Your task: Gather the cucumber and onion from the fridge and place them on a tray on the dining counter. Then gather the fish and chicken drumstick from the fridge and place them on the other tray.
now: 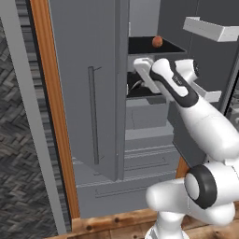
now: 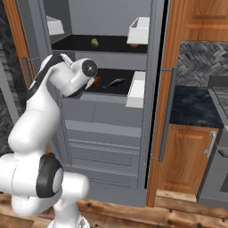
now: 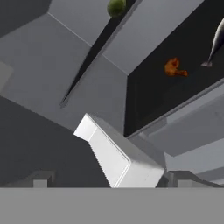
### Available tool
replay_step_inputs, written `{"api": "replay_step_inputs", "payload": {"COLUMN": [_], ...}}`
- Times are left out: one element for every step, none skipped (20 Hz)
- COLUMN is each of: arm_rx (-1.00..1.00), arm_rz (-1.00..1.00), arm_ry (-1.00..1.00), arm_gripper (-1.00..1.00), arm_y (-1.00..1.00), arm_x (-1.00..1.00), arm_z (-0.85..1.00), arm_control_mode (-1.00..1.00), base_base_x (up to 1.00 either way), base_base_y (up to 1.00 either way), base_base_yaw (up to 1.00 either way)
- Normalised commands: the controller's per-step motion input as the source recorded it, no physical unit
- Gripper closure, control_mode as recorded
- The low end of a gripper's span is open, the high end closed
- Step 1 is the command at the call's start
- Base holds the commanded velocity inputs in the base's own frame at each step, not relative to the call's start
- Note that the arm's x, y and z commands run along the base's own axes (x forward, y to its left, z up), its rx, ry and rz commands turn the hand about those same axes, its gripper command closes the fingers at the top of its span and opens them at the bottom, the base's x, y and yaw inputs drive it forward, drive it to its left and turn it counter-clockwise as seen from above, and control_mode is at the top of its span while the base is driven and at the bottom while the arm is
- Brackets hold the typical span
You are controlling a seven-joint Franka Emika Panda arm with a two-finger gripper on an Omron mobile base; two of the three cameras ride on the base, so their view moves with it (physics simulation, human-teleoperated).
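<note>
1. the end effector (image 3: 109,181) is spread wide with nothing between its tips, pointed into the open fridge (image 2: 107,116).
2. just ahead of it juts a white door bin (image 3: 116,157).
3. beyond, on the lower black shelf (image 3: 153,96), the chicken drumstick (image 3: 174,68) lies near the fish (image 3: 215,41) (apart, not touching).
4. on the upper shelf sit the onion (image 1: 157,41) and a small green thing (image 2: 94,42), too small to name.
</note>
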Motion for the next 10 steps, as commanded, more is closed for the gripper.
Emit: {"api": "replay_step_inputs", "payload": {"arm_rx": [0.04,0.05,0.05,0.06,0.07,0.09,0.09,0.10,0.12,0.12], "arm_rz": [0.04,0.05,0.06,0.08,0.09,0.11,0.13,0.13,0.15,0.16], "arm_ry": [0.04,0.04,0.05,0.05,0.07,0.08,0.08,0.08,0.07,0.07], "arm_gripper": [-1.00,-1.00,-1.00,-1.00,-1.00,-1.00,-1.00,-1.00,-1.00,-1.00], "arm_y": [0.34,0.31,0.29,0.31,0.28,0.25,0.24,0.20,0.18,0.18], "arm_x": [0.54,0.52,0.52,0.51,0.51,0.51,0.52,0.48,0.41,0.35], "arm_z": [-0.15,-0.13,-0.11,-0.10,-0.06,-0.03,-0.04,-0.04,-0.02,-0.02], "arm_control_mode": [-1.00,-1.00,-1.00,-1.00,-1.00,-1.00,-1.00,-1.00,-1.00,-1.00], "base_base_x": [0.00,0.00,0.00,0.00,0.00,0.00,0.00,0.00,0.00,0.00], "base_base_y": [0.00,0.00,0.00,0.00,0.00,0.00,0.00,0.00,0.00,0.00], "base_base_yaw": [0.00,0.00,0.00,0.00,0.00,0.00,0.00,0.00,0.00,0.00]}}
